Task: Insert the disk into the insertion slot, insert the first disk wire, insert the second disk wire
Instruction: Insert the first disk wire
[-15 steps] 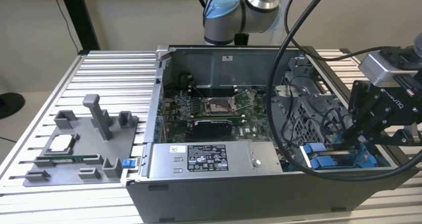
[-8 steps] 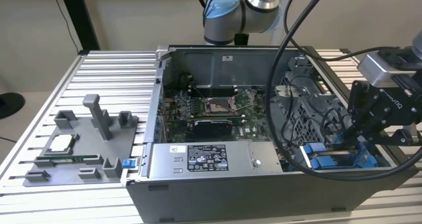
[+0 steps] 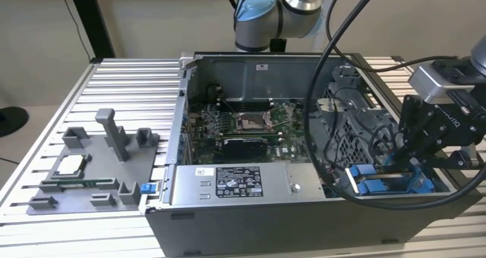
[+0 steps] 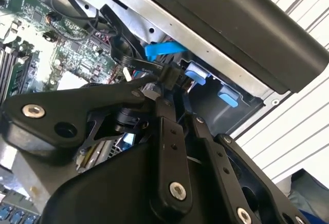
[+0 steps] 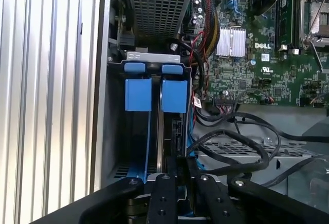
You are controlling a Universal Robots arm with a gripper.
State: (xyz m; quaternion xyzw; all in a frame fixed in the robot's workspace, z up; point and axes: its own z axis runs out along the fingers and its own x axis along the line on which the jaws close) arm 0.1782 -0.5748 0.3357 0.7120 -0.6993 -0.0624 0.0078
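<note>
My gripper point(image 3: 401, 160) reaches down into the near corner of the open computer case, at the exterior view's right. Its black fingers point(image 5: 164, 185) are shut on a black wire connector point(image 4: 172, 74), which stands over the insertion slot point(image 5: 151, 55). A black flat wire point(image 4: 126, 58) runs from the connector, and a blue wire point(image 4: 163, 49) passes beside it. Two bright blue caddy tabs point(image 5: 139, 93) point(image 3: 363, 171) sit side by side in the slot. The disk stands edge-on in there, its silver face hidden.
A grey power-supply box with a sticker point(image 3: 227, 184) lies along the case's near side, with the motherboard point(image 3: 243, 127) behind it. Loose black cables point(image 5: 241, 142) loop beside the bay. A grey fixture plate with parts point(image 3: 91, 167) rests on the ribbed aluminium table point(image 3: 129, 81).
</note>
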